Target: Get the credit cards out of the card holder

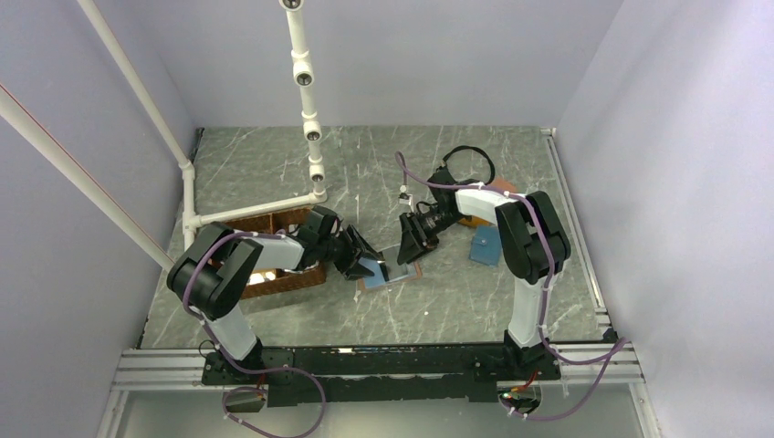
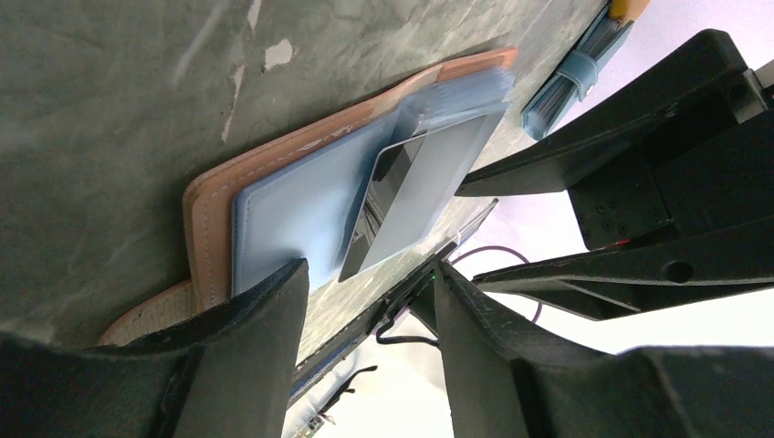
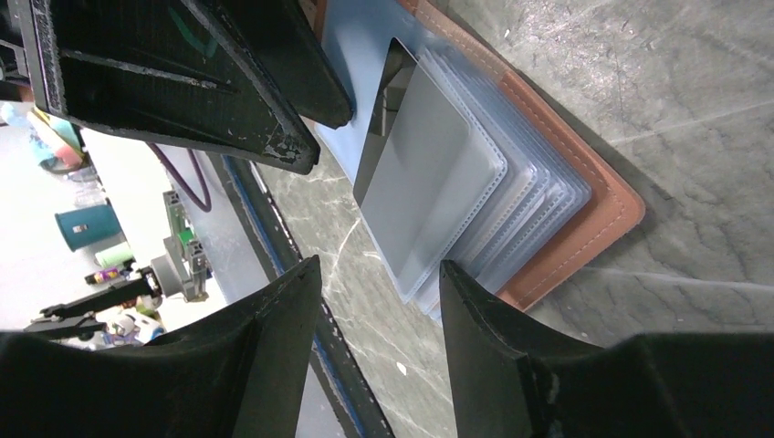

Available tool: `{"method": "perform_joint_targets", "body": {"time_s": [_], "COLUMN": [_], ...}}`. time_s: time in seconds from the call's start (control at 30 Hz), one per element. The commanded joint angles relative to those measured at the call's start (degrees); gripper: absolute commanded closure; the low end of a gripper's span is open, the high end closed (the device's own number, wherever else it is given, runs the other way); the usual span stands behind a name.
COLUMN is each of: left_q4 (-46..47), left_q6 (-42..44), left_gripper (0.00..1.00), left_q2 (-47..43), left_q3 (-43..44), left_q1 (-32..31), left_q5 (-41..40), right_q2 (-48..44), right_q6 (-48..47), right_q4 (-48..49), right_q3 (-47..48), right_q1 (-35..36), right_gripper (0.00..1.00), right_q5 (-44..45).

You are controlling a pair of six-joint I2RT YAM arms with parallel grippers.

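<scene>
the two arms reach in from the near edge of the grey marbled table [image 1: 438,310] and meet over its middle. the left claw [image 1: 372,266] is released, its jaws apart with nothing between them. in its own wrist view the left claw [image 2: 370,274] sits low over the card holder, and one of its fingers [image 2: 246,356] overlaps the near edge of the light-blue pocket; whether it touches is not clear.

the card holder [image 1: 400,276] lies opened flat on the table, just between the two claws. its salmon-pink outer edge [image 2: 205,210] frames the blue pocket, and a fan of clear sleeves spreads over the other half. a grey card [image 2: 424,192] sits in the top clear sleeve, tilted across the inside of the holder. from the right wrist view the same card [image 3: 429,173] lies in the top one of the clear sleeves, with the pink rim of the card holder [image 3: 584,228] beyond them.

the right claw [image 1: 406,251] faces the left one from the far side of the holder. it is released too: in its own view the right claw [image 3: 381,269] has its jaws spread, gripping nothing, with the card's lower corner just above the gap.

left of the holder sits a brown wicker basket [image 1: 283,278]. to the right, apart from the holder, lies a blue wallet [image 1: 486,245], and an orange thing [image 2: 628,7] shows just past it. white pipes [image 1: 306,82] stand at the back.
</scene>
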Motion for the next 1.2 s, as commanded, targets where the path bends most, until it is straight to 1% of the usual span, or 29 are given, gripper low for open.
{"method": "perform_joint_targets", "body": {"time_s": [0.0, 0.23, 0.33, 0.4, 0.43, 0.5, 0.6, 0.63, 0.7, 0.77, 0.83, 0.9, 1.03, 1.17], "left_q4": [0.14, -0.74, -1.06, -1.26, -1.38, -1.49, -1.15, -0.89, 0.73, 2.91, 5.77, 7.99, 11.90, 15.41], "left_q6": [0.04, 0.14, 0.22, 0.23, 0.23, 0.23, 0.05, -0.06, -0.47, -1.22, -2.29, -2.85, -3.67, -4.84], "left_gripper": [0.42, 0.42, 0.42, 0.42, 0.42, 0.42, 0.42, 0.42, 0.42, 0.42, 0.42, 0.42, 0.42, 0.42], "left_q2": [0.79, 0.70, 0.62, 0.55, 0.46, 0.28, 0.09, 0.01, -0.15, -0.34, -0.44, -0.44, -0.29, 0.74], "left_q3": [0.15, 0.02, -0.10, -0.20, -0.24, -0.35, -0.55, -0.62, -0.95, -1.51, -2.27, -2.84, -3.19, -3.06], "left_q1": [0.32, 0.31, 0.36, 0.36, 0.36, 0.36, 0.36, 0.36, 0.36, 0.42, 0.51, 0.53, 0.64, 0.71], "left_q5": [0.29, 0.25, 0.20, 0.14, 0.12, -0.01, -0.06, 0.01, 0.26, 0.44, 0.62, 0.79, 1.28, 1.75], "right_q2": [1.86, 1.80, 2.10, 2.08, 2.25, 2.72, 3.99, 4.55, 5.21, 5.48, 5.34, 5.13, 5.07, 4.80], "right_q6": [2.07, 3.15, 3.71, 3.88, 4.17, 4.62, 5.16, 5.19, 5.19, 5.19, 7.00, 8.41, 11.93, 15.35], "right_q4": [2.30, 3.77, 4.23, 4.25, 4.24, 4.20, 3.89, 3.63, 3.54, 4.11, 5.30, 6.89, 10.93, 14.76], "right_q3": [1.52, 1.09, 1.22, 1.50, 1.67, 1.87, 2.09, 2.17, 2.18, 1.70, 0.97, 0.01, -2.10, -3.82], "right_q1": [0.59, 0.68, 0.68, 0.68, 0.68, 0.68, 0.68, 0.68, 0.53, 0.02, -0.80, -1.75, -2.97, -3.19], "right_gripper": [0.46, 0.51, 0.53, 0.56, 0.59, 0.68, 0.76, 0.80, 0.89, 1.00, 1.00, 1.00, 1.00, 1.00], "right_q5": [3.19, -7.78, -10.27, -9.49, -8.64, -5.77, -1.97, -0.93, -0.67, -2.91, -6.37, -12.02, -20.65, -24.21]}}
